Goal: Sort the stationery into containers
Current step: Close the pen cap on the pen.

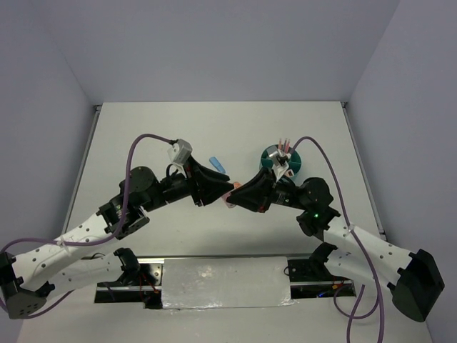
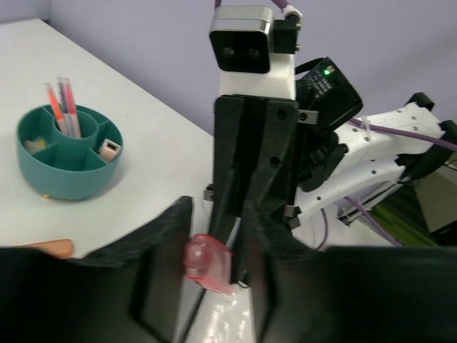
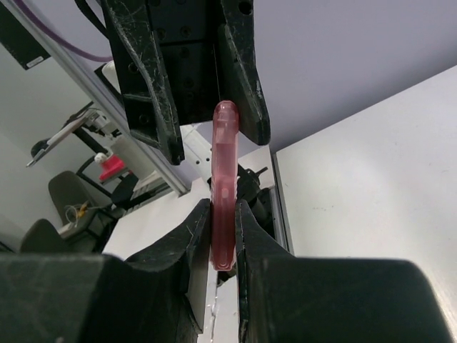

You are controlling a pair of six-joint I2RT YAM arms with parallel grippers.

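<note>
A pink translucent oblong piece (image 3: 225, 164) stands on edge between my right gripper's (image 3: 223, 236) jaws, which are shut on it. It shows in the top view (image 1: 230, 196) at the table's middle, where both grippers meet tip to tip. My left gripper (image 2: 211, 286) is open, and the far end of the pink piece (image 2: 207, 263) sits between its spread fingers, close to one of them. The teal organiser cup (image 2: 68, 179) stands behind the right arm (image 1: 269, 158), with orange-red and grey pens (image 2: 61, 107) in its centre and small blocks in its outer compartments.
A blue oblong piece (image 1: 218, 163) lies on the table just beyond the left gripper. An orange piece (image 2: 53, 248) lies on the table by the left finger. Grey walls bound the far and side edges of the table.
</note>
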